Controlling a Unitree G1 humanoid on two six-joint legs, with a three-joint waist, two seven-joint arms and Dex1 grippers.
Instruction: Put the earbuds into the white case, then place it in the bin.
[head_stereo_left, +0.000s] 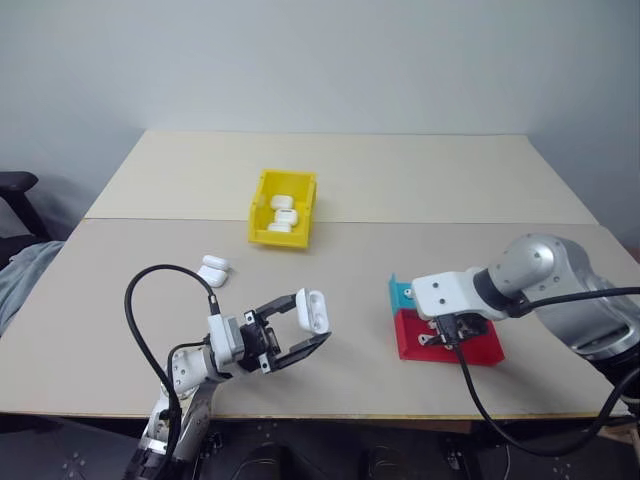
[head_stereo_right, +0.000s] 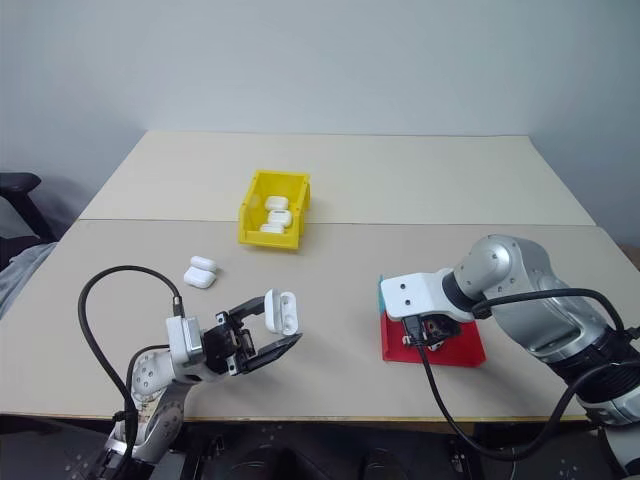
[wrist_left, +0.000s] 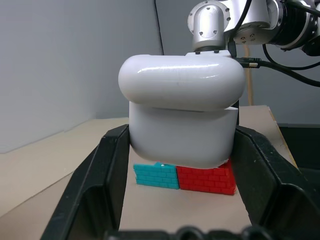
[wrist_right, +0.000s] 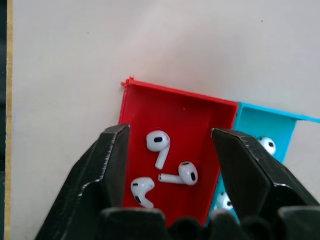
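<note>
My left gripper (head_stereo_left: 308, 322) is shut on the white case (head_stereo_left: 313, 311), held above the table's front left. In the left wrist view the case (wrist_left: 180, 120) sits between both black fingers, lid end up. My right gripper (wrist_right: 171, 136) hangs open, pointing down over the red tray (wrist_right: 200, 112). Three earbuds lie in that tray: one (wrist_right: 158, 142) between the fingers, another (wrist_right: 183, 173) beside it, a third (wrist_right: 140, 190) nearer the wrist. Nothing is between the right fingers. The yellow bin (head_stereo_left: 278, 238) stands at the table's middle, far from both grippers.
Several white cases (head_stereo_left: 283, 212) lie inside the bin. A loose white case (head_stereo_left: 214, 269) lies on the table left of centre. A teal tray (wrist_right: 270, 122) with more earbuds adjoins the red tray (head_stereo_left: 478, 350). The table's front edge (head_stereo_left: 330, 416) runs close under both arms.
</note>
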